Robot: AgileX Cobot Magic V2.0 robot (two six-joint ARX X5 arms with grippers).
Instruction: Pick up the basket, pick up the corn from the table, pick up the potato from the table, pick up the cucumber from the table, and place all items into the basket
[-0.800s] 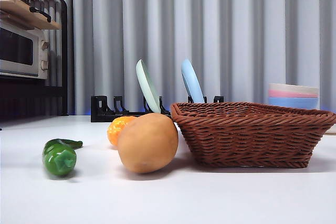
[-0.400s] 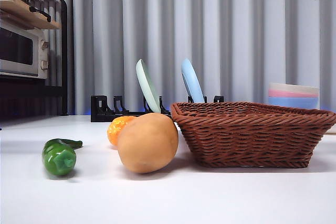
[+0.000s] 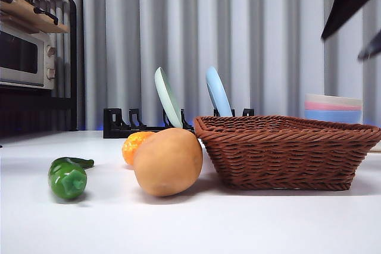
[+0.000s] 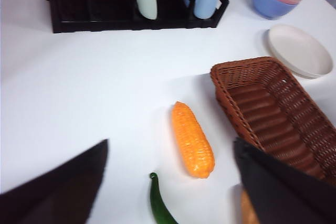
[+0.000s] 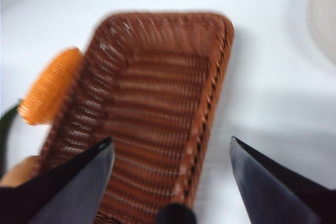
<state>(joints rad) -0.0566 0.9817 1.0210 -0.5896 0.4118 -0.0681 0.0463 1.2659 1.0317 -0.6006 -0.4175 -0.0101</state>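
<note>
Reading L to R across the front view: cucumber (image 3: 67,177) lies alone on the table (image 3: 190,224), well apart from the potato (image 3: 168,162); corn (image 3: 134,146) sits just behind the potato, and the potato seems to touch the basket (image 3: 286,153), tho contact can't be confirmed.

Left gripper (image 4: 168,182) hangs above the veg, jaws spread wide, nothing held. Corn lies btwn its jaws and a little ahead, cucumber's stem end nearer the wrist, basket off to one side under one jaw. Right gripper (image 5: 170,177) hovers over the basket's open interior, jaws wide, empty; basket rim (image 5: 210,108) runs btwn them.

Handling, as a guess: basket looks stiff but light wicker; braided rim is the natural pinch pt, one jaw inside the wall, one outside. It may tip if pinched at a corner. Corn's bumpy skin should grip well across its middle. Potato is smooth, matte, wide – needs near-full opening, taken across the narrow axis. Cucumber looks glossy, prob. slippery; take the thick body, not the stem.
</note>
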